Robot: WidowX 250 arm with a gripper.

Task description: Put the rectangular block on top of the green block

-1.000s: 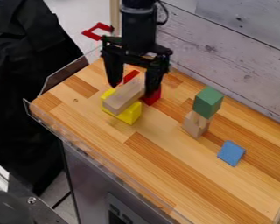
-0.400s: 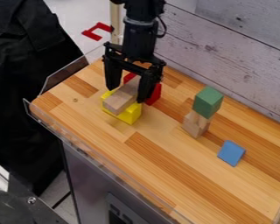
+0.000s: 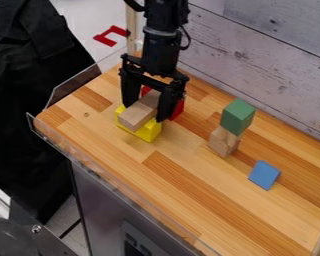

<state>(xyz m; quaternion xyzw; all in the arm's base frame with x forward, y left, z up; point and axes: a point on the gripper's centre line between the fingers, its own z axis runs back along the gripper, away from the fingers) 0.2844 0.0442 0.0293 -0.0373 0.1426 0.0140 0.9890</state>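
The rect. wooden block (image 3: 134, 117) lies flat on top of the yellow block (image 3: 150, 132), its long side slanting from lower L to upper R in the cam view; its near end is out in front of the gripper (image 3: 144, 113). The gripper hangs down over it, fingers spread, one each side of the block's rear part; can't tell if either finger touches the wood. The black arm (image 3: 163, 45) comes in from the top edge, above this pile. Red pieces (image 3: 179, 110) show just behind the yellow block, partly hidden by the gripper; can't tell if they're 1 piece or more. Well apart, to the R in view, the green block (image 3: 237, 117) sits high on a small stack of plain wooden pieces (image 3: 223, 142), w/ the lowest one on the table. The rect. block isn't on the green one. Nearer the cam & a bit further R, the blue block (image 3: 264, 175) is on the tabletop (image 3: 189, 175), apart from the stack. A clear plastic rim (image 3: 116, 173) runs along the table's near L edge. Beyond the table's far L corner: a red bracket-shaped piece (image 3: 110, 36), nr an upright pale post (image 3: 131, 30). Whitish plank wall (image 3: 269, 50) runs behind the table, upper R.
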